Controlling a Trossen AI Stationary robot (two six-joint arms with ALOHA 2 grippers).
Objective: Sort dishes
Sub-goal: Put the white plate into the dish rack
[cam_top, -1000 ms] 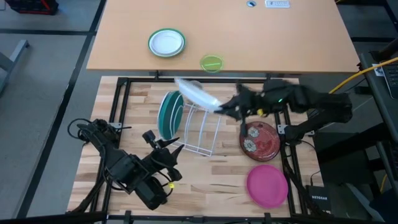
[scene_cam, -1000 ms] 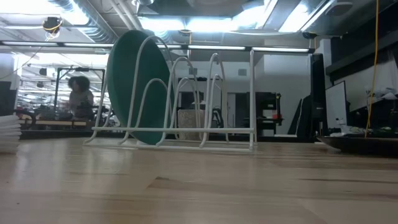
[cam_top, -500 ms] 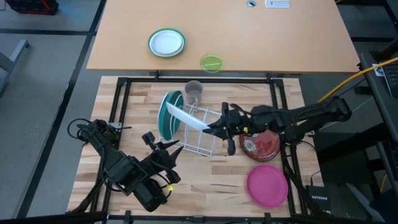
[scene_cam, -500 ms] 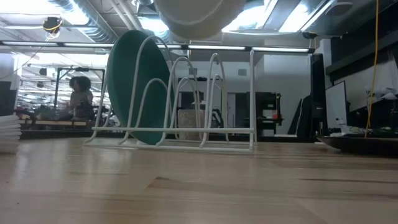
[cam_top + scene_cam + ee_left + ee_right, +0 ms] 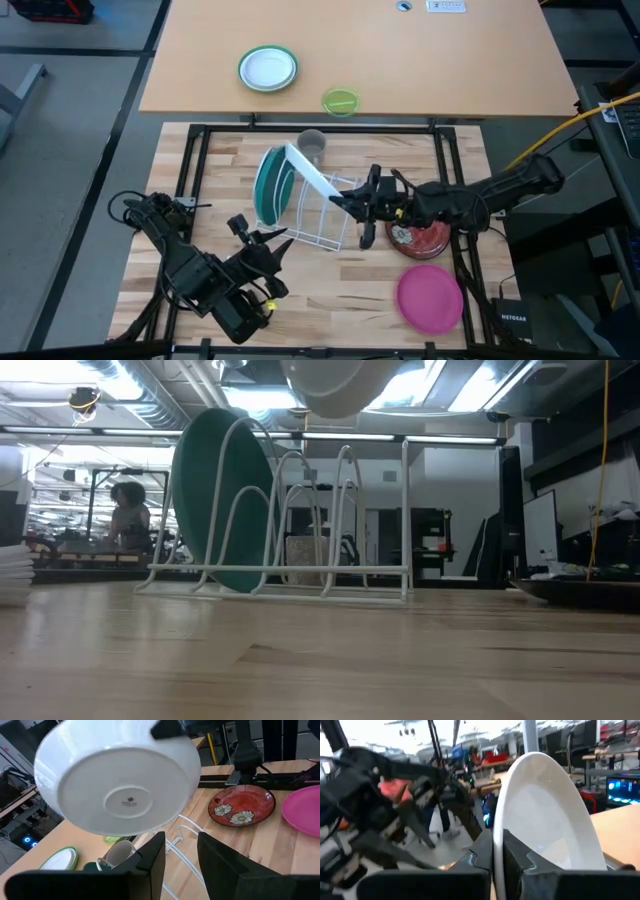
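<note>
The step in hand looks like racking the white plate: the right gripper has its fingers clamped on the plate's rim, one on each face as the right wrist view shows, and holds it tilted in the air above the white wire rack, which stands near the middle of the wooden tabletop. From the low view only the plate's underside shows at the top, clear of the rack's hoops, so it is not yet in a slot. The teal-green plate already stands on edge in the rack's end slot on the left-arm side. The dark red plate with pale flowers lies flat on the tabletop under the right arm, toward the right edge, and the magenta plate lies flat nearer the front right corner; both seem to be waiting their turn. A grey cup stands just beyond the rack toward the far edge. The left gripper is held still high above the front left of the tabletop, its fingers parted and holding nothing. The next move, as I judge it, calls for turning the white plate closer to upright, lining its lower rim with a free slot beside the teal-green plate, and lowering it between the wires before letting go, without knocking the standing plate or shifting the light rack.
</note>
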